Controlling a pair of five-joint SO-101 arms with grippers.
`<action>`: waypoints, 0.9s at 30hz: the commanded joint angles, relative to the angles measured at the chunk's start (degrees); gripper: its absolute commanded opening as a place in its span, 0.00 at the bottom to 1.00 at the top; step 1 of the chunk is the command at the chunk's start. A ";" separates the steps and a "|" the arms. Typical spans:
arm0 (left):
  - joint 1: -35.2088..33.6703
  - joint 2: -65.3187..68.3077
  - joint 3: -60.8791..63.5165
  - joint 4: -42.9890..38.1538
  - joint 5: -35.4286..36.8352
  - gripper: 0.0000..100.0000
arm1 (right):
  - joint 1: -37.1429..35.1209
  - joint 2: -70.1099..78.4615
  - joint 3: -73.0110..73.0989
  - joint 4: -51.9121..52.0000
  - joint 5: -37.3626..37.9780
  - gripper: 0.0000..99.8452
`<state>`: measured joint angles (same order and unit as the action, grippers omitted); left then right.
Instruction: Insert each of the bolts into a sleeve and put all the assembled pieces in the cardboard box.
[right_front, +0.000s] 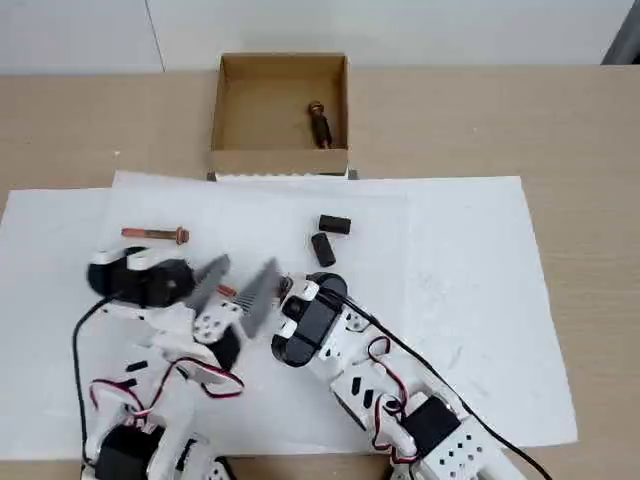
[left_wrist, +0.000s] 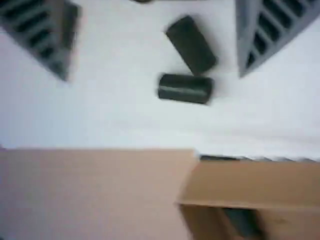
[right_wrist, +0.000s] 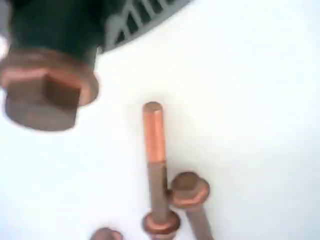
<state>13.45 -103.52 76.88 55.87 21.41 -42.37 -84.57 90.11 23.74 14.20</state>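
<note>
1. Over the middle of the paper, the left gripper (left_wrist: 153, 75) is spread wide. Its grey fingers (left_wrist: 40, 30) are well apart and have hold of nothing.
2. The right gripper (right_wrist: 55, 55) is clamped on a held bolt (right_wrist: 47, 95), with the copper hex head facing its own camera. There's something black right behind the head. It might be a sleeve on the shank, but it's too blurry for me to call.
3. On the paper below that gripper are some loose bolts (right_wrist: 154, 150). One lies straight, and a second bolt's head (right_wrist: 189, 192) is tucked right against its shank.
4. Just ahead of the left gripper are two black sleeves (left_wrist: 185, 89). They lie on their sides, just beside each other at an angle, between the gripper and the box.
5. A single bolt (right_front: 155, 234) lies flat on the paper over on the left arm's side, well apart from the sleeves.
6. The cardboard box (right_front: 228, 110) sits open-topped at the far edge of the paper. There's one assembled piece (right_front: 319, 124) inside, near the wall on the right arm's side.
7. As for the surface, it's a big white paper sheet (right_front: 450, 260) spread over the light wood-look table, and both arms are over its near half. Past the table's far edge there's a pale wall (right_front: 400, 30).
</note>
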 joint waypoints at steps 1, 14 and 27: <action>-4.66 -0.53 -2.42 -0.09 -4.13 0.00 | 3.56 -0.66 -0.53 -1.71 0.00 0.00; -15.12 -0.53 12.26 -0.09 -18.81 0.01 | 21.14 -0.13 -6.07 13.32 -12.13 0.00; -15.38 -0.53 17.80 0.18 -20.31 0.01 | 22.55 11.21 -29.45 32.66 -19.96 0.00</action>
<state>-1.67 -103.52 94.81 55.87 1.45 -20.22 -78.51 70.15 54.95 -4.00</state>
